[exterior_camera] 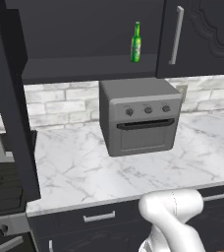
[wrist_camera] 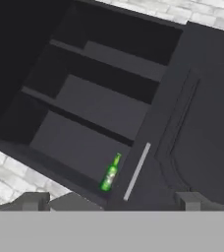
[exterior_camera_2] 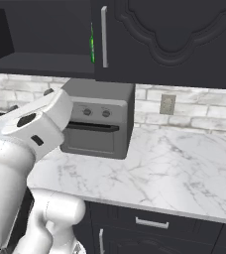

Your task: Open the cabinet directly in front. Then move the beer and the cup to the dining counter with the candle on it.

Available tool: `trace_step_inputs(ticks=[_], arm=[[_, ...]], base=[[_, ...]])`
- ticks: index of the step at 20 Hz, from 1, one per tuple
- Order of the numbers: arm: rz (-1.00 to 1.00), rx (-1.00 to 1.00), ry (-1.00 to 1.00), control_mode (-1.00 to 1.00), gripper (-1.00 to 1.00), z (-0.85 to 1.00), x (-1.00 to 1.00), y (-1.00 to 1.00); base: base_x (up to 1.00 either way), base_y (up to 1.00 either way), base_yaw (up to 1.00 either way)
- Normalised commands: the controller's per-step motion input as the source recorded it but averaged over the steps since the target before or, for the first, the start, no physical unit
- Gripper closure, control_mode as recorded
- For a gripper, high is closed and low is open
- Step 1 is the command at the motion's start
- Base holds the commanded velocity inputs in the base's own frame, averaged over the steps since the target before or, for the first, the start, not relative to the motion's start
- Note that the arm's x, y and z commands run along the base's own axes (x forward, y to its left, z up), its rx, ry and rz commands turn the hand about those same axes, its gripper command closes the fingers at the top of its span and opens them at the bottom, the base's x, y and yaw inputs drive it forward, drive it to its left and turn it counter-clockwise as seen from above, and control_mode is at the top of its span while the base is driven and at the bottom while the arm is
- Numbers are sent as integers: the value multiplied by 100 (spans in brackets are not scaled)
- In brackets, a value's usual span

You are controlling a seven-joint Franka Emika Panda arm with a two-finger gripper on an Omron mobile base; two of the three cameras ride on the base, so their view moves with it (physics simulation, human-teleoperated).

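Looking at left base view: cabinet [exterior_camera: 84,44] has its left door swung wide, right door [exterior_camera: 202,34] shut with a slim silver bar handle [exterior_camera: 177,34]. Beer [exterior_camera: 136,43], slim green glass with long neck and pale label, stands upright on the lowest shelf, at the right end of the open half, near the shut door's edge. Boxy grey toaster oven [exterior_camera: 139,116] with three knobs sits on the veined white marble countertop [exterior_camera: 109,167] just below. Cup isn't visible from here.

Right base view: beer [exterior_camera_2: 92,47] is a green sliver just left of the right door's handle [exterior_camera_2: 104,35]. That door has ornate raised curved panels, matte charcoal. White brick backsplash [exterior_camera_2: 194,111] behind the oven.

Hand view: hand [wrist_camera: 111,201] has fingers fully apart, holding nothing, aimed at the open shelves with beer [wrist_camera: 110,173] just beside the handle.

Risks, my read: bottle is tall, narrow and smooth, so an off-centre pinch could tip it or let it slip. It sits close to the shut door, so a finger could clip door or handle on approach. Cup may sit behind the shut door.
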Motion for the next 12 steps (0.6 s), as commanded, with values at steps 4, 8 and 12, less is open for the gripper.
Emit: trace_step_inputs(ticks=[4,8,12], arm=[[-40,7,-21,-100,-100,0,0,0],[-17,0,-9,-100,-100,0,0,0],[0,0,0,-100,-100,0,11,0]], base=[[0,0,0],[0,0,0],[0,0,0]])
